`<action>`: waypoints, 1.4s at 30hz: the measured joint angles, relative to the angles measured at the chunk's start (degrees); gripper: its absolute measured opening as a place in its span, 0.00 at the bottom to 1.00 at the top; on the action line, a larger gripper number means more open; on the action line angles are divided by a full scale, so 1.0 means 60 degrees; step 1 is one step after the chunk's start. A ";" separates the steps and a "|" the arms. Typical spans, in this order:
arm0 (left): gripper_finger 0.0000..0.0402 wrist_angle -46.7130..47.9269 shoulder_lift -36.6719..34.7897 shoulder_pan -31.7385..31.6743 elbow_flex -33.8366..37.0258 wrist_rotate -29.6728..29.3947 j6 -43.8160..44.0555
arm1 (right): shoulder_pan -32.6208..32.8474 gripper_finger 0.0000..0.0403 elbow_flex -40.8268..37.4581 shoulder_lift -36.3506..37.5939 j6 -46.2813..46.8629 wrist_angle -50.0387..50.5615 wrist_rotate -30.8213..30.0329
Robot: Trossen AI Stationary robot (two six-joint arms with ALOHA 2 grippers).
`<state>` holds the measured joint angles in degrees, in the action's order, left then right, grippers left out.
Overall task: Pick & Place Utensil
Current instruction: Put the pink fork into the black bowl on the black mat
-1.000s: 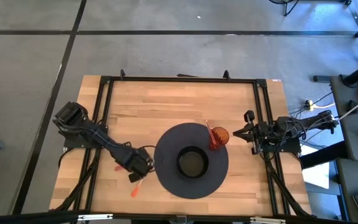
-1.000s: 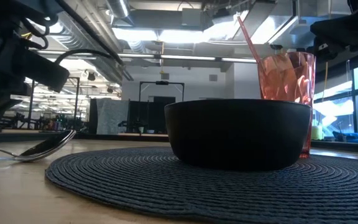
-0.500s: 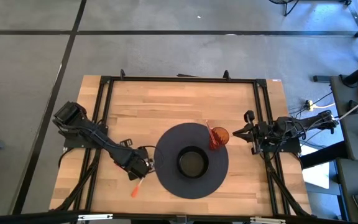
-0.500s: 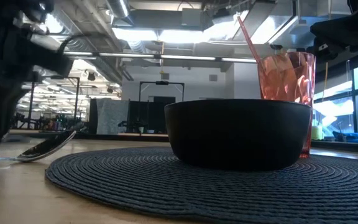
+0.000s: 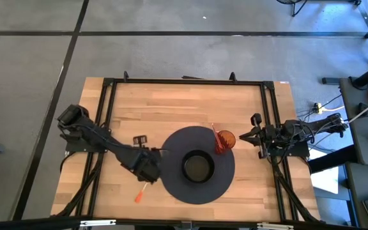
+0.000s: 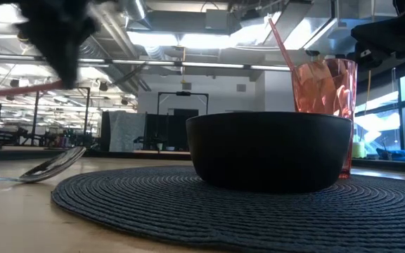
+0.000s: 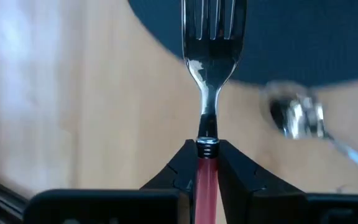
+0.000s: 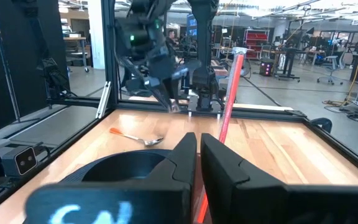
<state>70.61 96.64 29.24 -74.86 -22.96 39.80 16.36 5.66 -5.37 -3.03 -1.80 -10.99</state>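
My left gripper (image 5: 149,167) hovers at the left edge of the round dark mat (image 5: 171,153), shut on a fork (image 7: 211,37) with a pink handle. In the low view it is a blur high up on the left (image 6: 58,35). A spoon (image 5: 140,191) with an orange handle lies flat on the wood near the mat's left near edge, and also shows in the left wrist view (image 7: 300,118) and low view (image 6: 51,166). A black bowl (image 5: 198,167) sits on the mat's middle. My right gripper (image 5: 259,136) waits shut at the table's right edge. My left gripper pinches the fork's pink handle (image 7: 207,177) between its two fingers (image 7: 182,168), right where the handle meets the metal neck. The fork lies along the fingers and sticks out beyond their tips. It is lifted clear of the table, its tines (image 7: 213,18) above the mat's edge.
An orange tumbler (image 5: 225,139) with a pink straw (image 8: 229,93) stands on the mat's far right part, just in front of my right gripper (image 8: 197,155). A black frame (image 5: 184,82) runs around the table. Bare wood lies left of and beyond the mat.
My left gripper has risen from table height and moved a little toward the mat and the far edge, carrying the fork up clear of the wood. The spoon has stayed where it lay.
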 joint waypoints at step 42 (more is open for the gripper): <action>0.08 0.1126 0.7061 -0.1206 -0.8912 -0.3145 -1.4068 | -0.0002 0.06 0.0003 0.0000 -0.0029 0.0000 0.0005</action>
<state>77.36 139.01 22.01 -128.33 -41.83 -44.61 16.35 5.67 -5.37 -3.20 -1.80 -10.96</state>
